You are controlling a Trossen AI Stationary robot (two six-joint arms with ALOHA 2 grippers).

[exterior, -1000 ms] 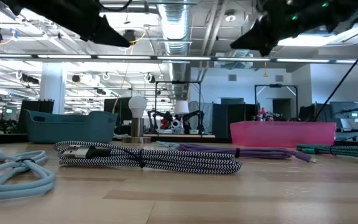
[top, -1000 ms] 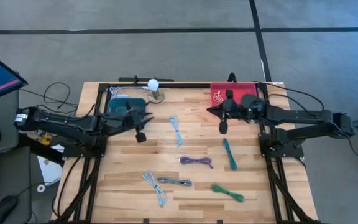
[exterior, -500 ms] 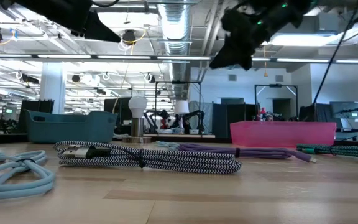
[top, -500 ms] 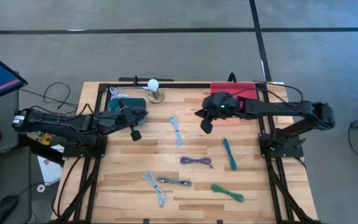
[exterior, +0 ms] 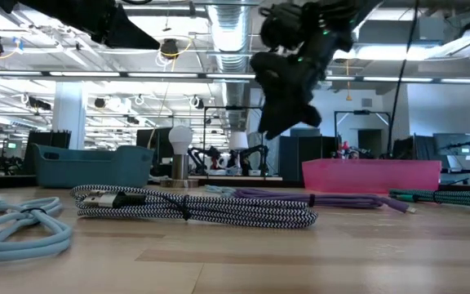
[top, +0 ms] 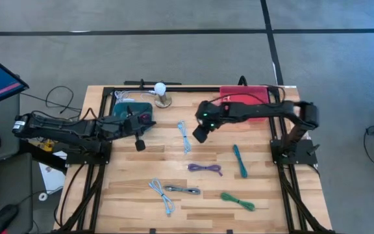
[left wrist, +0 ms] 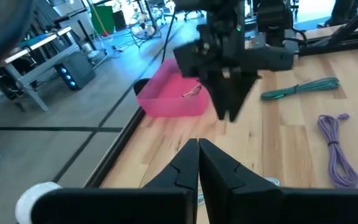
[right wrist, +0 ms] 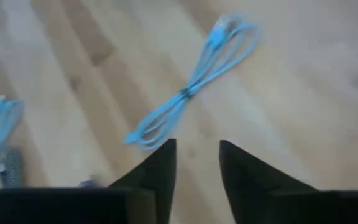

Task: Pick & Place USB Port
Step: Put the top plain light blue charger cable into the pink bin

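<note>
Several coiled USB cables lie flat on the wooden table: a light blue one (top: pixel 184 136) (right wrist: pixel 194 87) at the middle, a purple one (top: pixel 205 168), a teal one (top: pixel 239 160), a green one (top: pixel 237 201), a second light blue one (top: pixel 162 194) and a black-and-white braided one (top: pixel 182 190) (exterior: pixel 194 206). My right gripper (top: pixel 200 133) (right wrist: pixel 194 163) hangs open, tipped down, above the table just right of the middle light blue cable and clear of it. My left gripper (top: pixel 140 142) (left wrist: pixel 197 163) is shut on nothing, held level in the air near the teal bin (top: pixel 132 109).
A pink bin (top: pixel 245 97) (left wrist: pixel 173 96) stands at the far right of the table and the teal bin at the far left. Between them stands a small lamp with a white bulb (top: pixel 161 91). Black frame rails run along the table's edges.
My right gripper has swung from beside the pink bin toward the table's left and near side, sinking and tipping its fingers downward, and now hangs by the middle light blue cable. The cables have not moved.
</note>
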